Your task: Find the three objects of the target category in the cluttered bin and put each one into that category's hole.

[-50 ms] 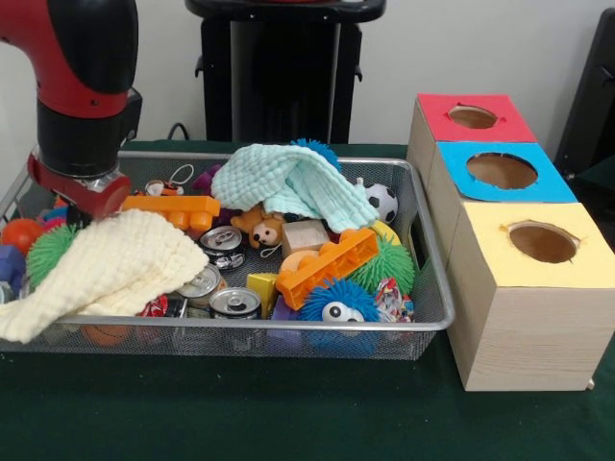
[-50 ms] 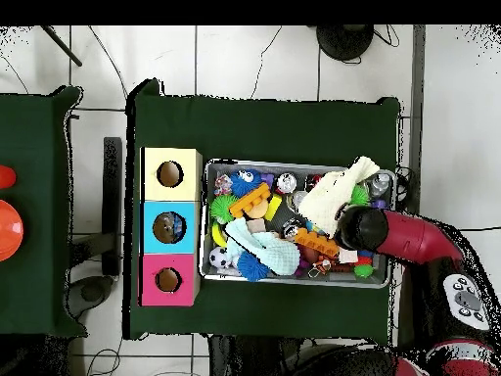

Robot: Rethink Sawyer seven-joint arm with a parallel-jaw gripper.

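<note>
Front view. A wire mesh bin (image 1: pixel 423 322) is sitting on the green table (image 1: pixel 288 413), crowded with clutter. The red and black arm (image 1: pixel 82 86) is reaching down into the bin's left end; the gripper itself is hiding behind a cream cloth (image 1: pixel 110 269), so whether it is open or closed cannot be told. The cream cloth is draping over the bin's front left rim. A mint cloth (image 1: pixel 288 182) is lying across the back middle of the bin. Between the two cloths an orange brick (image 1: pixel 173 209) is resting; a second, longer orange brick (image 1: pixel 327 266) is lying tilted right of centre in the bin. Drink cans (image 1: pixel 234 303) are clustering toward the bin's front, beside a yellow block (image 1: pixel 262 286). A blue spiky ball with an eye (image 1: pixel 336 303) is sitting at the bin's front right, a green spiky ball (image 1: pixel 384 264) behind it, a small soccer ball (image 1: pixel 382 202) at the back right. Just right of the bin three wooden boxes are standing in a row, each with a round hole on top: red (image 1: pixel 473 117), blue (image 1: pixel 502 171), yellow (image 1: pixel 541 242).

Overhead view. The arm (image 2: pixel 411 240) is entering over the bin's (image 2: pixel 294 281) right end. The three boxes (image 2: pixel 169 226) are standing in a column touching the bin's left side. Which category is the target cannot be told.
</note>
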